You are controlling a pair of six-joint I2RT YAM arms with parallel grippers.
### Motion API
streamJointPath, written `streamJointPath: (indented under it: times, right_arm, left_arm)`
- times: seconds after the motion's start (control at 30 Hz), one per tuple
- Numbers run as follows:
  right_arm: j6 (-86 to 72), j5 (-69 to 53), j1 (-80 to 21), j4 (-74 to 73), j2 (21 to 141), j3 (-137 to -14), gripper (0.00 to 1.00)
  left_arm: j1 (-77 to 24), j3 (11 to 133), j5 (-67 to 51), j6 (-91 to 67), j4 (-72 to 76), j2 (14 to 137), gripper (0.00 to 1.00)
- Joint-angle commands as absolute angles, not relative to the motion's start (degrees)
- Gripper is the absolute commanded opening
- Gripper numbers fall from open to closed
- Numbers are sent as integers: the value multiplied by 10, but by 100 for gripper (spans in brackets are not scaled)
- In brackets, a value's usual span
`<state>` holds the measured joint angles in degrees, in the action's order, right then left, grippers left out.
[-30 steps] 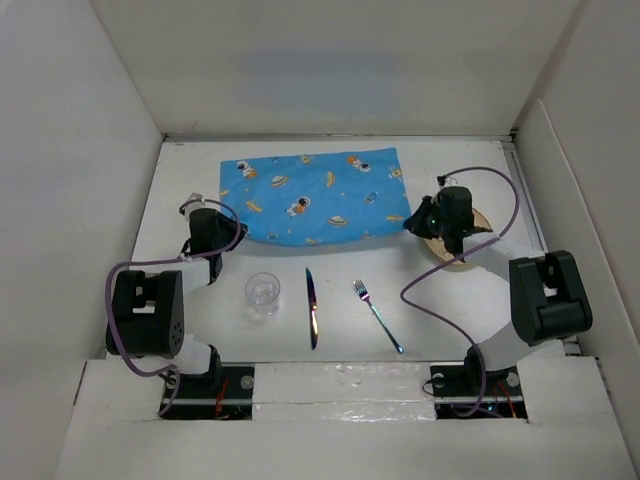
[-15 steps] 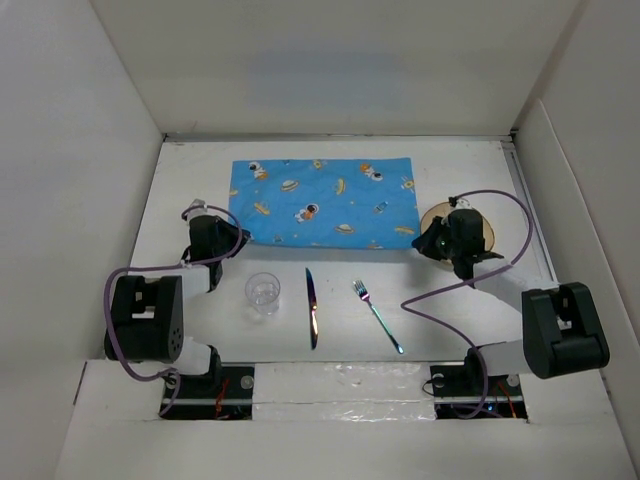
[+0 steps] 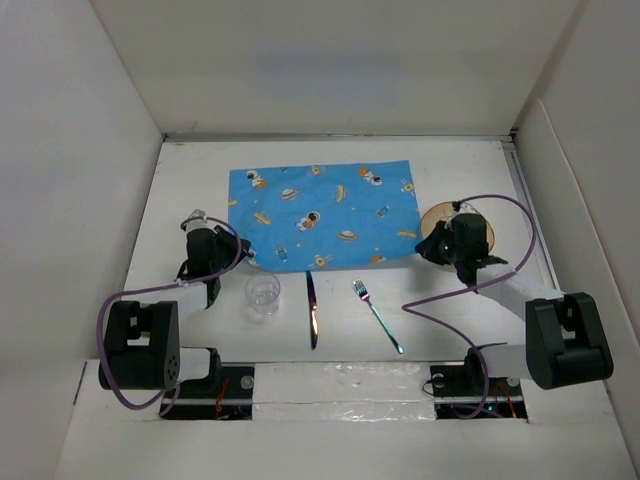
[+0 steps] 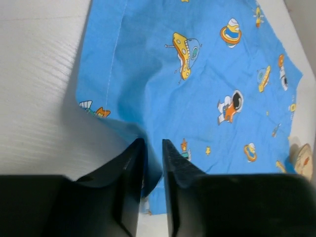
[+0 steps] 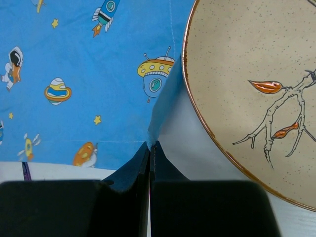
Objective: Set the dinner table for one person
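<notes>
The left gripper (image 4: 153, 148), bottom centre of the frame, pinches a raised fold of the blue cartoon-print cloth placemat (image 4: 197, 74) between two black fingers (image 4: 129, 168). The placemat lies on the matte white dinner table (image 4: 39, 98). A beige speckled plate (image 4: 304, 160) touches the right edge of the frame.

The top view looks down from above and behind the arm bases (image 3: 205, 372), which sit at 6 o'clock. From well away it takes in the whole dinner table (image 3: 190, 180) and the white walls (image 3: 100, 150). The left wrist camera sits low and very close behind the left gripper (image 4: 153, 145), facing roughly 2 o'clock across the placemat (image 4: 197, 74). The right wrist camera looks almost straight down past the right gripper (image 5: 149, 146), close over the placemat's edge and the plate (image 5: 247, 89). All three views share the placemat and the plate. The plate lies at 3 o'clock in the top view and shows as a sliver at 4 o'clock in the left wrist view.
</notes>
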<state>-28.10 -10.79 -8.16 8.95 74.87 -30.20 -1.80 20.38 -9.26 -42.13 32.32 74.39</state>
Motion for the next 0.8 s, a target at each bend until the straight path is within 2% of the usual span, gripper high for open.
streamJointPath:
  times: [0.0, 0.03, 0.07, 0.1, 0.13, 0.17, 0.3, 0.43, 0.53, 0.63, 0.67, 0.7, 0.77]
  right_arm:
    - [-280, -131, -76, 86, 731, -293, 1]
    - [-282, -131, -76, 86, 729, -291, 4]
    - [-285, -128, -76, 87, 725, -288, 9]
    - [-285, -127, -76, 86, 724, -287, 21]
    - [-284, -127, -76, 84, 724, -288, 27]
    - [-284, -129, -76, 83, 725, -292, 40]
    - [-289, -127, -70, 74, 720, -317, 60]
    - [-314, -92, -53, 62, 696, -362, 65]
    - [-352, -27, -10, 61, 678, -379, 66]
    - [-383, 27, 53, 64, 664, -365, 66]
    - [-388, 40, 67, 68, 662, -358, 66]
    - [-394, 60, 97, 69, 664, -346, 66]
    - [-396, 80, 123, 68, 672, -336, 66]
  left_arm:
    - [-17, 197, -99, -402, 321, 726, 23]
    - [-17, 196, -103, -402, 320, 724, 28]
    - [-17, 191, -103, -402, 320, 716, 37]
    - [-17, 188, -103, -402, 320, 711, 42]
    - [-17, 186, -101, -403, 320, 703, 45]
    - [-17, 185, -93, -406, 316, 685, 45]
    - [-22, 189, -75, -417, 290, 602, 45]
    - [-45, 212, -8, -424, 237, 478, 41]
    - [-50, 223, -7, -427, 203, 391, 35]
    - [-50, 231, -54, -432, 192, 335, 19]
    - [-50, 247, -70, -430, 177, 321, 7]
    - [-50, 258, -86, -423, 167, 317, 2]
    - [-50, 290, -135, -413, 145, 309, 0]
